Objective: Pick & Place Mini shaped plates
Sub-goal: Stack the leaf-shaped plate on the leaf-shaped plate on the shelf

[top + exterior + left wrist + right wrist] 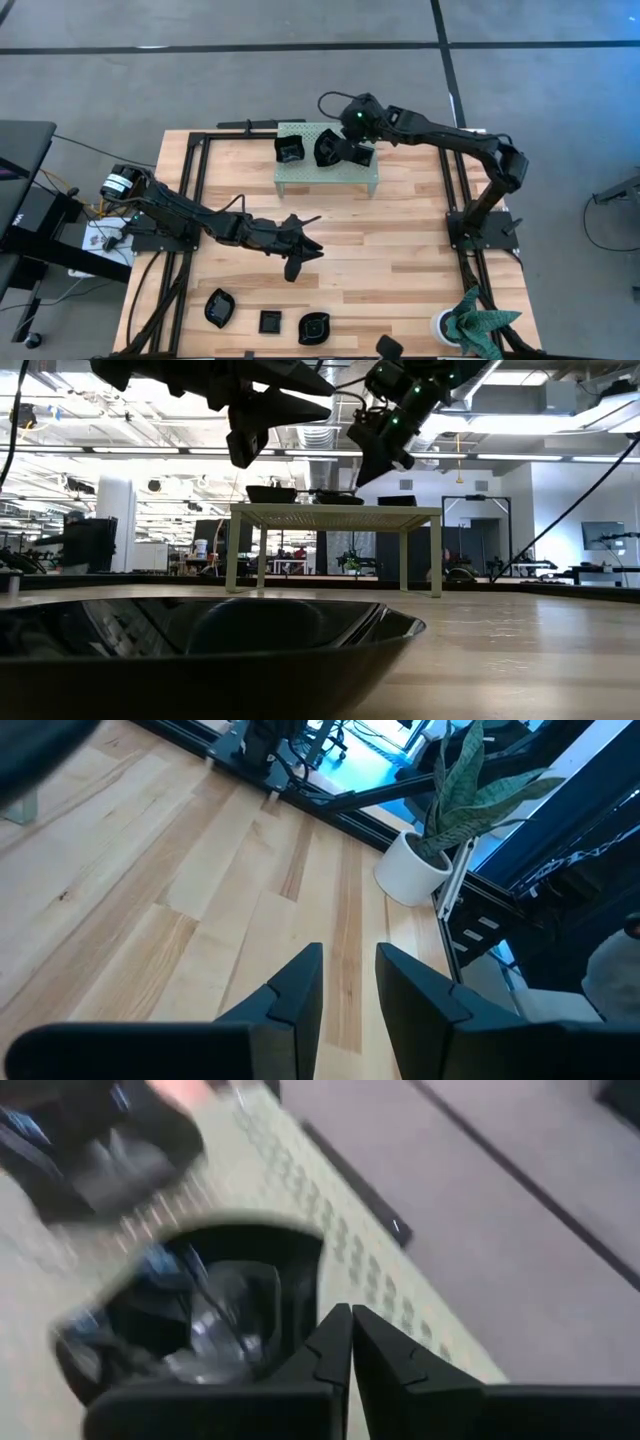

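Three glossy black mini plates (290, 150) (328, 150) sit on the pale green perforated rack (330, 178) at the table's far side. Several more lie along the near edge (220, 307) (270, 322) (313, 327) (388, 346). One of these fills the low view's foreground (200, 650). My right gripper (351, 1335) is shut and empty. It hovers over the rack, just right of the middle plate. My left gripper (349, 980) is open and empty, raised over the bare wood at the table's middle (300, 255).
A potted plant in a white pot (470, 322) stands at the table's near right corner. Black frame rails (195, 190) (455, 190) run along both sides. Bare wood (380, 260) lies between the rack and the near row of plates.
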`<action>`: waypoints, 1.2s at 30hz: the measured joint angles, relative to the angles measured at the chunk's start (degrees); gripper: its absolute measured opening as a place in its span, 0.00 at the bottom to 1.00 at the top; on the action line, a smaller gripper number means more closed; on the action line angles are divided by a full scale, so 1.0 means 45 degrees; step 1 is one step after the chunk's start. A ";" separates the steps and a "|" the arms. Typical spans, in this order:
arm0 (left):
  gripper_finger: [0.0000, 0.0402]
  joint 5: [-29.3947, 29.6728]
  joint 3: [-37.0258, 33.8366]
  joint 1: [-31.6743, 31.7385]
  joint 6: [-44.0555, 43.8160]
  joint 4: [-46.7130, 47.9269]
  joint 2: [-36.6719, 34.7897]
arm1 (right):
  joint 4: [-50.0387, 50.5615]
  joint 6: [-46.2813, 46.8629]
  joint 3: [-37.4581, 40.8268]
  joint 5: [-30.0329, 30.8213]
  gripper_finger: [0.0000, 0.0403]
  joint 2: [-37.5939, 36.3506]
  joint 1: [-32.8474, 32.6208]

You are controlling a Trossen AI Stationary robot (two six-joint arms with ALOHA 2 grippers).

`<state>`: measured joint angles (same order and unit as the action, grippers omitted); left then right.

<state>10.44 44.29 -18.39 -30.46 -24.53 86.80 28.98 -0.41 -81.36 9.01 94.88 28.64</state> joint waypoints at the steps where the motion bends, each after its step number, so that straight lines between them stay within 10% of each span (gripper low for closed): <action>1: 0.24 0.0005 0.0000 -0.0005 0.0000 -0.0014 -0.0005 | -0.0273 0.0017 0.0000 -0.0113 0.02 -0.0014 0.0009; 7: 0.24 0.0000 0.0000 -0.0015 0.0000 0.0005 -0.0005 | -0.0687 0.0038 -0.0005 -0.2283 0.10 0.0035 0.0373; 36: 0.24 0.0000 0.0000 -0.0013 -0.0005 0.0005 0.0000 | -0.1401 0.0094 -0.0005 -0.3695 0.15 0.1256 0.0895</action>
<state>10.44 44.29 -18.45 -30.48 -24.51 86.80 22.67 0.01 -81.38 -7.62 100.53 32.67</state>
